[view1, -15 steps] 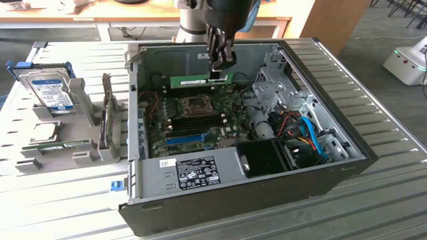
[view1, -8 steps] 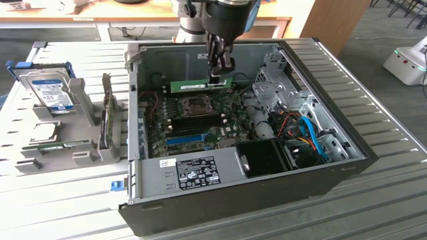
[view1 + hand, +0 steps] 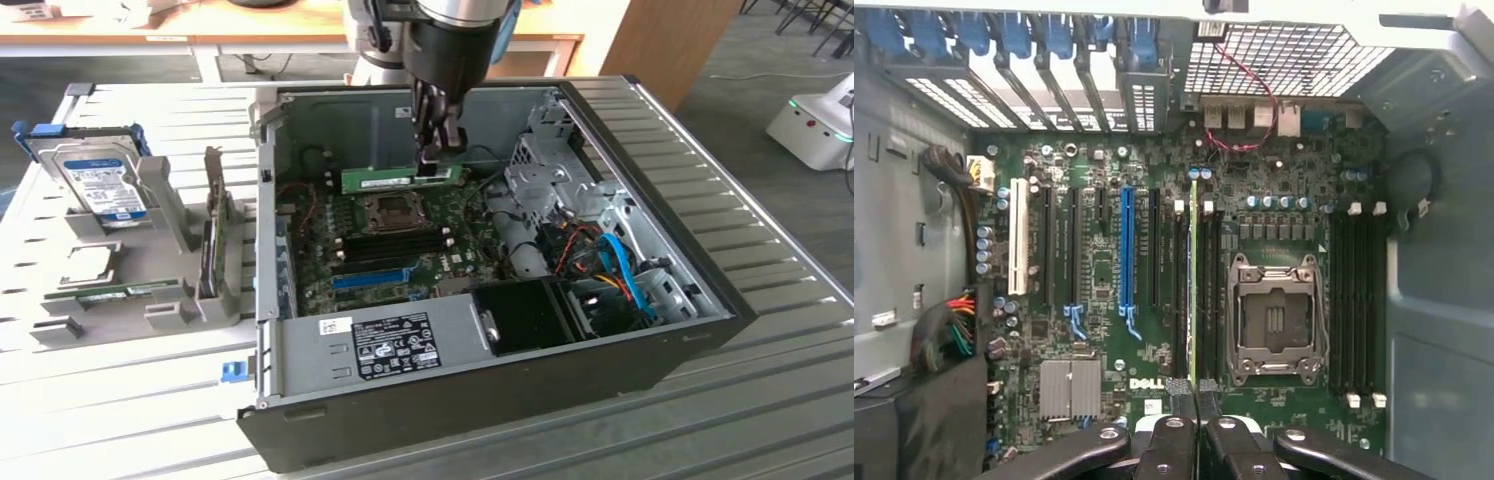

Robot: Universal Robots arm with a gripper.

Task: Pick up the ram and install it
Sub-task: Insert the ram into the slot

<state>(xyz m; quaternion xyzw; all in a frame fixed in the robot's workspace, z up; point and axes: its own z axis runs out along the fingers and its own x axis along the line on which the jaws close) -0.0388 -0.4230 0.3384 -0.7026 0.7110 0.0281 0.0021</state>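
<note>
The ram (image 3: 395, 178), a long green stick with a white label, hangs level inside the open computer case (image 3: 694, 300), above the motherboard (image 3: 400, 250). My gripper (image 3: 433, 160) comes down from above and is shut on the stick's top edge near one end. In the wrist view the ram (image 3: 1194, 270) appears edge-on as a thin green line between my fingertips (image 3: 1180, 388). It runs along the black memory slots (image 3: 1210, 300) beside the empty CPU socket (image 3: 1274, 315). I cannot tell whether it touches a slot.
A bright-blue slot strip (image 3: 1126, 250) and a white slot (image 3: 1018, 240) lie farther from the socket. More black slots (image 3: 1359, 300) sit on its other side. Outside the case, a grey holder (image 3: 147, 250) carries a hard drive (image 3: 104, 185) and another green stick (image 3: 127, 293).
</note>
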